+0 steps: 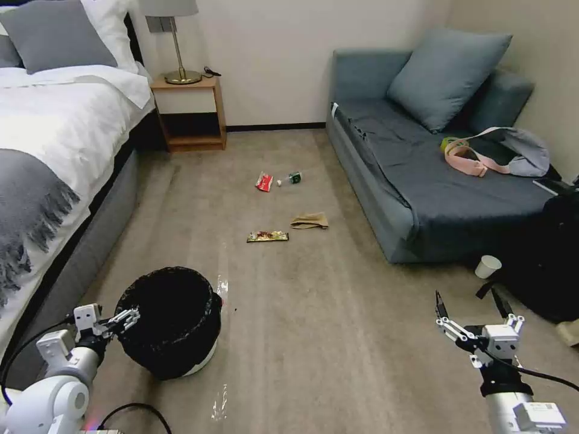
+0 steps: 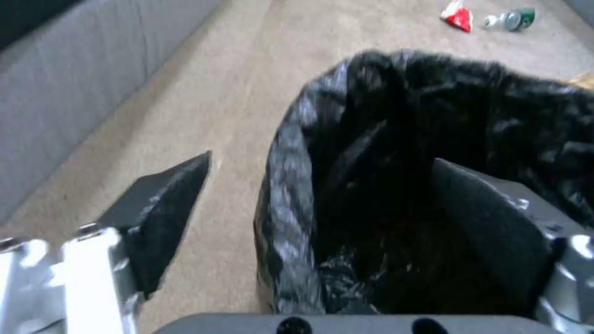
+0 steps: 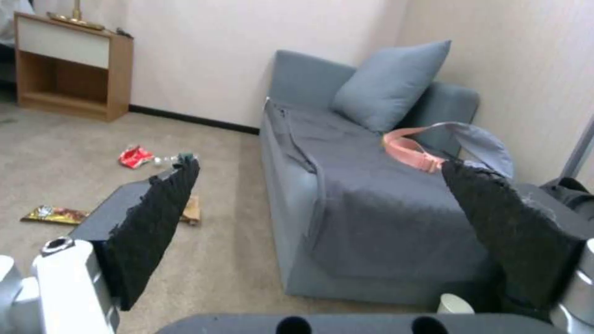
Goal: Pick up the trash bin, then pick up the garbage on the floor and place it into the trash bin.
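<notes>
Two grippers occupy the lower frame: left gripper [image 1: 123,317], jaws apart, straddles the bin [image 1: 181,355] rim at lower left, one finger [image 2: 489,232] inside the liner; right gripper [image 1: 470,307] hovers spread at lower right. Mid-frame on carpet lie wrapper [image 1: 267,236] and paper bag [image 1: 309,221]; farther, red packet [image 1: 263,181] and bottle [image 1: 292,178].

Your head camera looks down across the carpet [image 1: 301,313], your left wrist camera sits close over the trash bin [image 2: 396,185], and your right wrist camera faces the sofa [image 3: 371,222], all sharing the red-and-white packet [image 1: 263,181].
</notes>
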Tool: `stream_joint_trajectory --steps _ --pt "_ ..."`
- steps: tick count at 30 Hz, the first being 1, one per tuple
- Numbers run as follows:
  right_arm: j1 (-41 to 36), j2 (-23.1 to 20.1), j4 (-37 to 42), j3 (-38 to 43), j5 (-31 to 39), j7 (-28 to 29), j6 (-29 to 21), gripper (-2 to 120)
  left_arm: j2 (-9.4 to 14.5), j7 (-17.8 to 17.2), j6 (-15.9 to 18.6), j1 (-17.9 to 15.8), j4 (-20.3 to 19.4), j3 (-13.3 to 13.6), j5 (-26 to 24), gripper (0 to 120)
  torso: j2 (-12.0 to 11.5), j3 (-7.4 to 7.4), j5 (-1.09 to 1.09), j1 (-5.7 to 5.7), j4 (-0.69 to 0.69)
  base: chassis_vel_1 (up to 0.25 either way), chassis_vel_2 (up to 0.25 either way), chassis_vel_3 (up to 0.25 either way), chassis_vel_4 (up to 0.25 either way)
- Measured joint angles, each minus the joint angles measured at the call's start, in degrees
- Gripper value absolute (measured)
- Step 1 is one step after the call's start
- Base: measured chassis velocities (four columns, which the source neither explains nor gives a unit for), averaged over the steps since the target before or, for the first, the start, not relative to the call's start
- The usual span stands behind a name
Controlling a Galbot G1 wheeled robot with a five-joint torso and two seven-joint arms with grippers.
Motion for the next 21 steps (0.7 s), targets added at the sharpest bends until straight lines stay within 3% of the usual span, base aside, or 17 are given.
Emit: stream_joint_trajectory --steps 21 --pt "-0.44 0.94 -0.72 0.47 -0.08 0.12 1.31 100 -0.79 0.17 -0.71 -0.35 3.46 1.45 -0.47 20 0.00 0.00 0.01 0.00 0.00 0.000 0.000 0.000 0.000"
